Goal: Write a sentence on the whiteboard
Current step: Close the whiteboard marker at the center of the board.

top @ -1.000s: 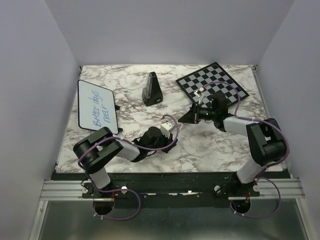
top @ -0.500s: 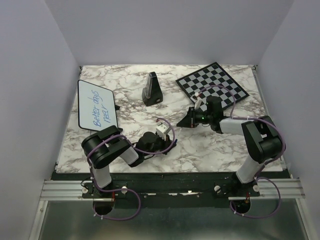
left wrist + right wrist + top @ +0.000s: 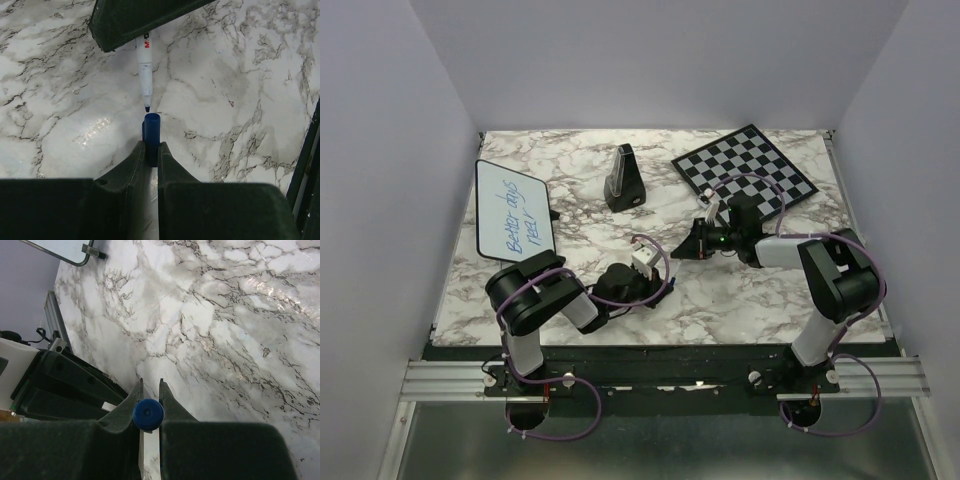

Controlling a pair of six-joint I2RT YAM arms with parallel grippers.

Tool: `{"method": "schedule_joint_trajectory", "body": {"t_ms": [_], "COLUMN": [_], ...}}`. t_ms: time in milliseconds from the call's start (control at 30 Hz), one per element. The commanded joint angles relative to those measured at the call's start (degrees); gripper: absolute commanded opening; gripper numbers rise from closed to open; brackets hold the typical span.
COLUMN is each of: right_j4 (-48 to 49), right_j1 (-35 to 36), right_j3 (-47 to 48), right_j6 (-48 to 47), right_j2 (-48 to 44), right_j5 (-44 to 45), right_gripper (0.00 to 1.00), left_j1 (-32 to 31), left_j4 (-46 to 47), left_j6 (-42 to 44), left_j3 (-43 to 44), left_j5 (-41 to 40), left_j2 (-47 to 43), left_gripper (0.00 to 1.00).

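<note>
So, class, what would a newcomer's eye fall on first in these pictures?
First, the two arms meeting mid-table: the left gripper pinches a blue cap, and the right gripper holds a marker with its tip right at the cap's mouth. Next, the whiteboard at the far left, bearing the blue sentence "Better days near". Then the checkered chessboard at the far right.
</note>
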Motion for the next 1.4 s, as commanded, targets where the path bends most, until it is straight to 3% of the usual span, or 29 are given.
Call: {"method": "schedule_joint_trajectory", "body": {"t_ms": [0, 600, 1367], "right_j4": [-0.3, 1.3, -2.0], "right_j1": [0.8, 1.0, 1.0], "right_j3": [1.2, -0.2, 1.3], "right_j6": [-1.0, -1.4, -2.4], "right_j2": [1.0, -4.0, 0.3], "right_j5": [0.6, 1.2, 1.6], "right_gripper": [0.00, 0.01, 0.01], "left_j1": [0.5, 1.2, 1.9], "left_j4": [-0.6, -1.0, 1.6], "left_j6": [-0.8, -2.8, -4.4], "left_j3": [0.8, 1.1, 0.0], "left_j5": [0.1, 0.8, 1.0], "left_j2": [1.8, 2.8, 3.9], "left_gripper": [0.10, 0.10, 0.10]}}
